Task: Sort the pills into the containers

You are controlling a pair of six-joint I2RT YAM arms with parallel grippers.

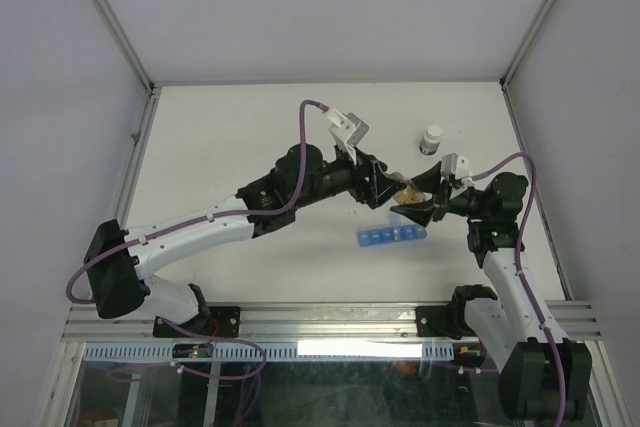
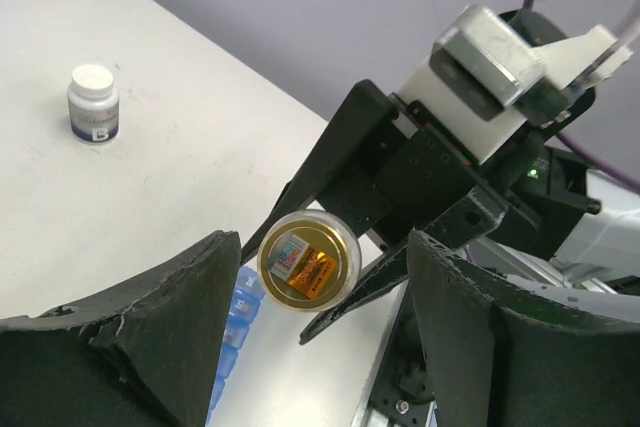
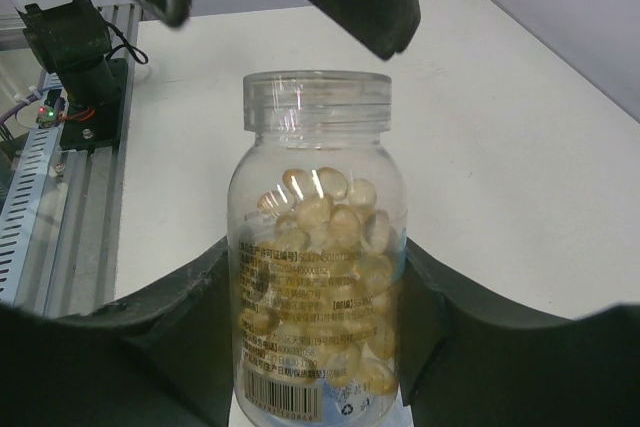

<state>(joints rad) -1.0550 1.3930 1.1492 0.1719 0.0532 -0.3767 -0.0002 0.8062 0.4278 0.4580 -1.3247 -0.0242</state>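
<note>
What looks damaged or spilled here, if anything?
No spill shows. One oddity: a finger of the left end effector has a cracked, crumbling black edge in its wrist view. The pill bottle looks intact.

Left arm [image 1: 200,227] reaches from its base at the near left diagonally toward the table's centre. Left gripper [image 1: 388,192] points rightward, jaws standing wide apart. Right arm [image 1: 510,277] rises from the near right, wrist bent leftward. Right gripper [image 1: 416,197] faces the left one, fingers clamped either side of a clear bottle [image 3: 315,247].
</note>
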